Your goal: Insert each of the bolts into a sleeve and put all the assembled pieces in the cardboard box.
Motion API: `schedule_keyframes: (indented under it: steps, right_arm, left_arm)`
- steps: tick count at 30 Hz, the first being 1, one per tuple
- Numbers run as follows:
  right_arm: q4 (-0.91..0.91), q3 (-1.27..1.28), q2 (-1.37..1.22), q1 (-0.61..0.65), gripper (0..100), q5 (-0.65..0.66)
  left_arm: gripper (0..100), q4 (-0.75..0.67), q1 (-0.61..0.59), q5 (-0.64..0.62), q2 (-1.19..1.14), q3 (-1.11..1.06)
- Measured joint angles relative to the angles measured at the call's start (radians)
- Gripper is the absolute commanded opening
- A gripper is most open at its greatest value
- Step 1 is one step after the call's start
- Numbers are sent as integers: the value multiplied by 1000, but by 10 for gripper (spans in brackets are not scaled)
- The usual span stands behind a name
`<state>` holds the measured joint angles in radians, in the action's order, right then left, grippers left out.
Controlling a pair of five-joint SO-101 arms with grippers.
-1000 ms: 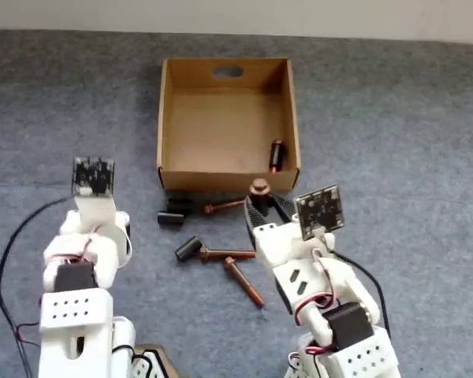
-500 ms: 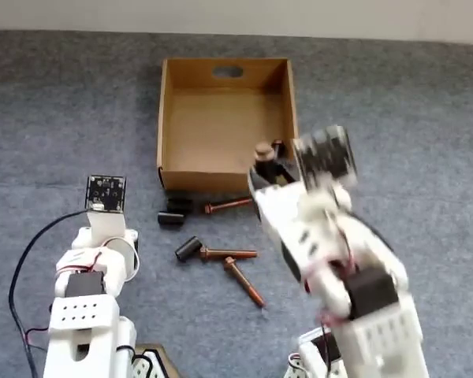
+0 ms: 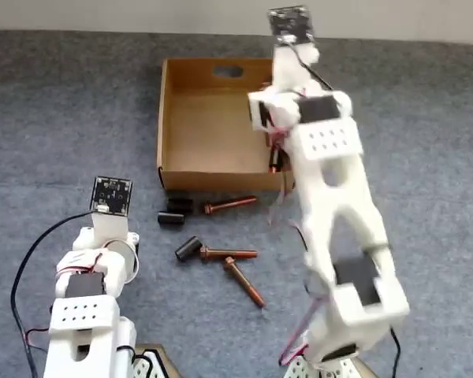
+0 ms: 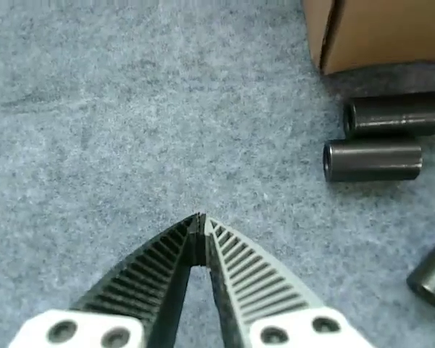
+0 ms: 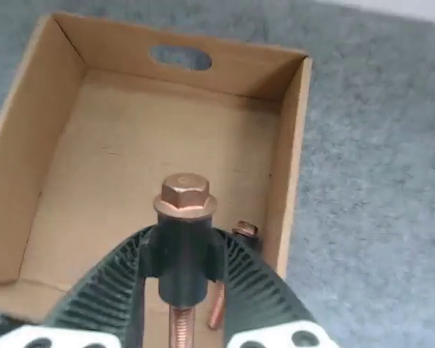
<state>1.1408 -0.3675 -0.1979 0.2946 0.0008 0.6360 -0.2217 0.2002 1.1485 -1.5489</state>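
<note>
The worktop (image 3: pixel 63 94) is covered in rough grey carpet-like cloth, matt and fuzzy. The box (image 3: pixel 167 118) is plain brown cardboard, matt, with raw cut edges. Each bolt (image 3: pixel 230 205) is coppery metal with a soft sheen. Each sleeve (image 4: pixel 373 159) looks like smooth dark metal, faintly glossy. The left pincer (image 4: pixel 201 225) and right pincer (image 5: pixel 183 243) are matt black ribbed plastic, mounted on smooth white plastic.
</note>
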Motion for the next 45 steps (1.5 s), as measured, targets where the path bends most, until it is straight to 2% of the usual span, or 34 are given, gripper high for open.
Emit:
schedule_keyframes:
  steps: [10,16,25,45]
  right_arm:
    - [229,-713,-571,-2,5,-41]
    - [319,-931,-786,-9,5,-41]
    - [465,-970,-867,-17,5,-46]
    - [466,-984,-990,-15,5,-48]
  left_arm:
    - [13,0,0,0,0,-5]
    - [13,0,0,0,0,-5]
    - [13,0,40,0,0,-5]
    - [13,0,48,0,0,-8]
